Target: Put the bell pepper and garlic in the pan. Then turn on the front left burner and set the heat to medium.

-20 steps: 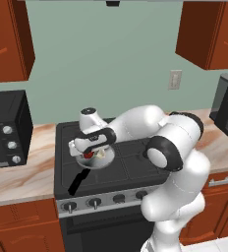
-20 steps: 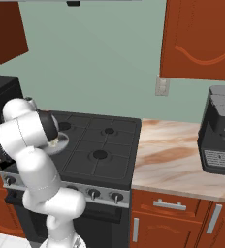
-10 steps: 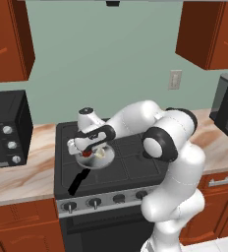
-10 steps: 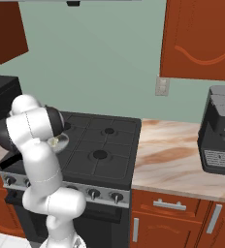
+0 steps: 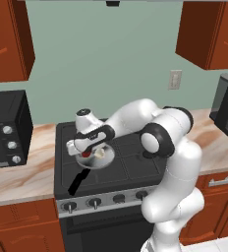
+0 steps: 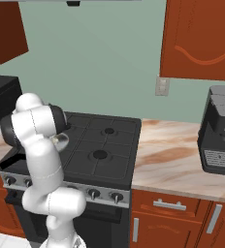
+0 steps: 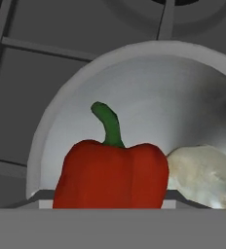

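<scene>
You have the pepper right at the fingers over the pan, garlic touching beside it; can't tell if they're clamped on it.

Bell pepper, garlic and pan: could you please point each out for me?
Bell pepper [image 7: 112, 175], hand view, red front.
Garlic [image 7: 202, 176], hand view, pale side.
Pan [image 7: 149, 87], hand view, inner wall.
</scene>
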You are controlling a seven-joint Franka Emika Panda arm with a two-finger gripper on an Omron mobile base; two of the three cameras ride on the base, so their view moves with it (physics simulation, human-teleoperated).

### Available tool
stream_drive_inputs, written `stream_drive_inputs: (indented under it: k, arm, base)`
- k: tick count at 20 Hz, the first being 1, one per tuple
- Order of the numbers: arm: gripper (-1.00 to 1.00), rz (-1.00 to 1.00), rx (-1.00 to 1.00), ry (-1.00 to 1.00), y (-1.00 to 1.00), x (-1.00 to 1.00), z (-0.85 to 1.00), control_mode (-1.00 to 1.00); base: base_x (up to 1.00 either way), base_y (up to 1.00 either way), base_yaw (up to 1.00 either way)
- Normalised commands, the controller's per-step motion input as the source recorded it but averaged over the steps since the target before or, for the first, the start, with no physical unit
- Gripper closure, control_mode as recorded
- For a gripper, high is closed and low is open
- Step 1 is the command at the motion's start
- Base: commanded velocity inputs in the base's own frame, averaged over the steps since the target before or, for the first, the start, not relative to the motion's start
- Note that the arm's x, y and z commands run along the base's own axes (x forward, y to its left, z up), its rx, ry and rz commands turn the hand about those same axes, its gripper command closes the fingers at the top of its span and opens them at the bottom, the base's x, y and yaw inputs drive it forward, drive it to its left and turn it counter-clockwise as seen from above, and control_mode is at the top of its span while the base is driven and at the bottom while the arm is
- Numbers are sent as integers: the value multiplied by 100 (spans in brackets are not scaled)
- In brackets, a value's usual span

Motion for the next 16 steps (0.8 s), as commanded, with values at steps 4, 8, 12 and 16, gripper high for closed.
stream_drive_inputs:
  k: [4,8,12,16]
  arm:
    - [100,0,0,0,0,0,-15,-100]
    - [100,0,0,0,3,0,-1,-100]
    - [-100,0,0,0,0,0,0,-100]
    - [-100,0,0,0,0,0,0,-100]
  base:
    - [0,0,0]
    - [0,0,0]
    - [0,0,0]
    - [0,0,0]
